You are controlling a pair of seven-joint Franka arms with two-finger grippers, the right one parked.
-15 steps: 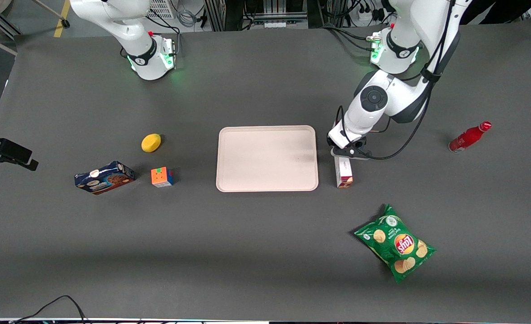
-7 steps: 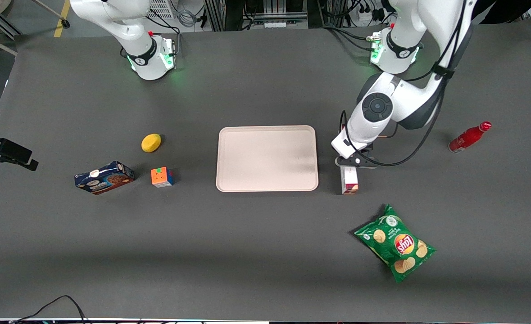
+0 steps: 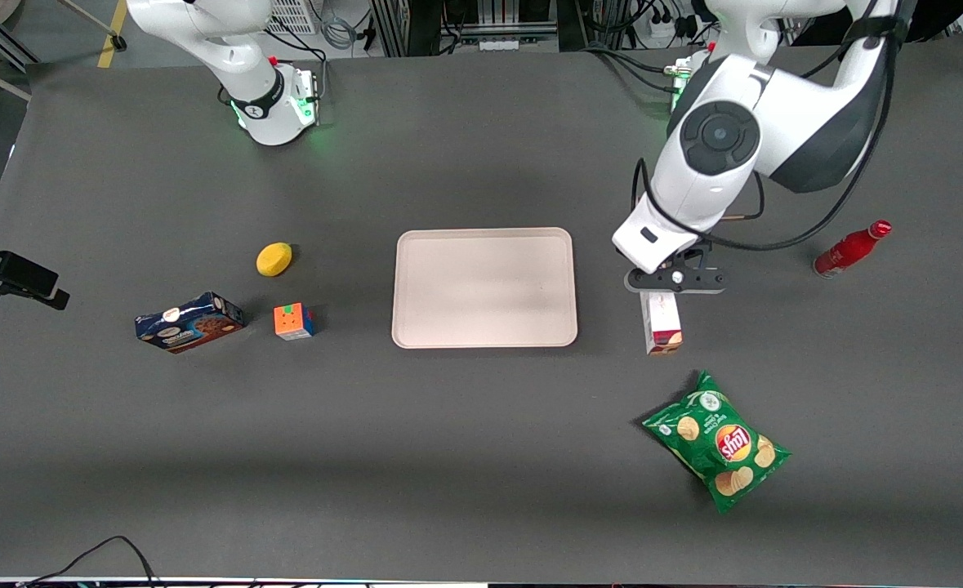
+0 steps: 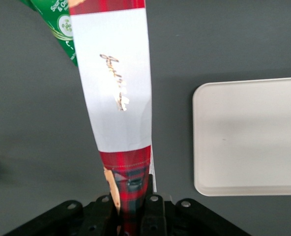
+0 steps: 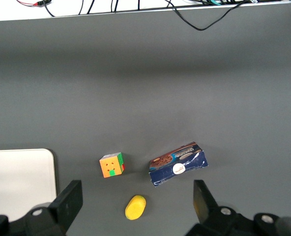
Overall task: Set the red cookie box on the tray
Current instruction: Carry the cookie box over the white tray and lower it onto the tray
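Gripper [image 3: 675, 282] is clamped on one end of the red cookie box [image 3: 662, 322], so the rest of the carton sticks out past the fingers toward the chip bag [image 3: 718, 441]. Looks lifted for carrying. Tray [image 3: 424, 327] sits beside the gripper, nothing on it yet.
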